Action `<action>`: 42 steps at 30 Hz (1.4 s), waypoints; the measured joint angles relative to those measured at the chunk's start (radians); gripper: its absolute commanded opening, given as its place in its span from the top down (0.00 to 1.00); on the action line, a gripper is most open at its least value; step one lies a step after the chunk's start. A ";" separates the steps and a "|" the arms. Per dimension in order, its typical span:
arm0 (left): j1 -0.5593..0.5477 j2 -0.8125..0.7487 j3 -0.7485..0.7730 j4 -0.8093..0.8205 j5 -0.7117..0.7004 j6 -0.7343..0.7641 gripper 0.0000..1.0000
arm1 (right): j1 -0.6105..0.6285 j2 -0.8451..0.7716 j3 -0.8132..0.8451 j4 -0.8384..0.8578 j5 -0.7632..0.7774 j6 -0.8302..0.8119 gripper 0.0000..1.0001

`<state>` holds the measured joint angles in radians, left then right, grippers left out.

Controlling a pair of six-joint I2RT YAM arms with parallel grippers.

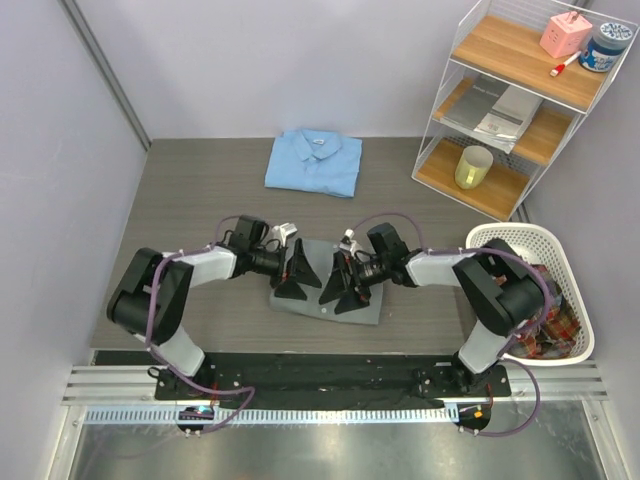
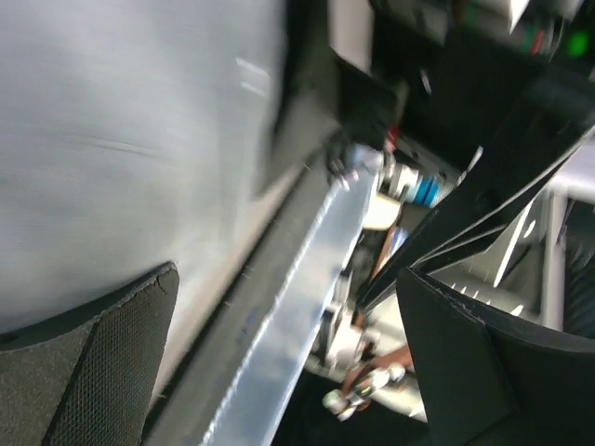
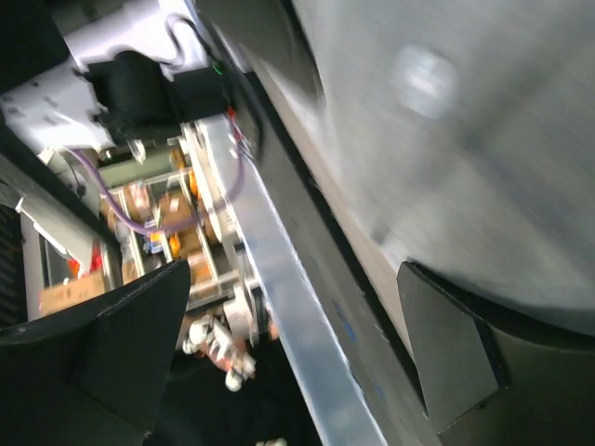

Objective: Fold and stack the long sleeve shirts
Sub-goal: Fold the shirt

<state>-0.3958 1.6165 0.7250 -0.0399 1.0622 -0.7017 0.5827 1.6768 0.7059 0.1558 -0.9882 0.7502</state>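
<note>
A folded light blue long sleeve shirt lies at the back middle of the table. The grey long sleeve shirt lies folded in a flat rectangle at the table's centre. Both grippers hover over it, pointing toward each other. My left gripper is over its left half and my right gripper over its right half, both open with nothing between the fingers. The left wrist view is blurred, showing grey cloth beside the open gripper. In the right wrist view, grey cloth lies past the open gripper.
A wire shelf stands at the back right, holding a yellow cup, papers and small containers. A white laundry basket with plaid cloth inside sits by the right arm. A metal rail runs along the near edge.
</note>
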 measured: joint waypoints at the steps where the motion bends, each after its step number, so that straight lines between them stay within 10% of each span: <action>1: 0.019 0.031 -0.002 0.012 -0.014 -0.004 0.01 | -0.015 0.026 -0.005 -0.019 -0.016 -0.025 0.00; 10: 0.157 0.166 -0.002 0.019 0.021 -0.010 0.03 | -0.181 0.196 0.157 -0.426 -0.194 -0.391 0.00; 17: 0.157 -0.043 0.019 -0.118 0.025 0.142 0.00 | -0.221 0.092 0.320 -0.769 -0.109 -0.587 0.00; 26: -0.003 0.039 0.206 0.055 0.008 0.097 0.01 | -0.229 0.119 0.425 -0.540 -0.078 -0.474 0.00; 32: 0.079 0.321 0.227 0.133 -0.021 -0.010 0.03 | -0.294 0.363 0.494 -0.547 -0.119 -0.475 0.00; 42: 0.175 0.273 0.231 0.083 -0.031 0.043 0.02 | -0.335 0.408 0.657 -0.594 -0.084 -0.524 0.00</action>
<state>-0.2203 1.8893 0.9558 0.0433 1.0309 -0.6590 0.2481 2.0850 1.3632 -0.4385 -1.0718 0.2264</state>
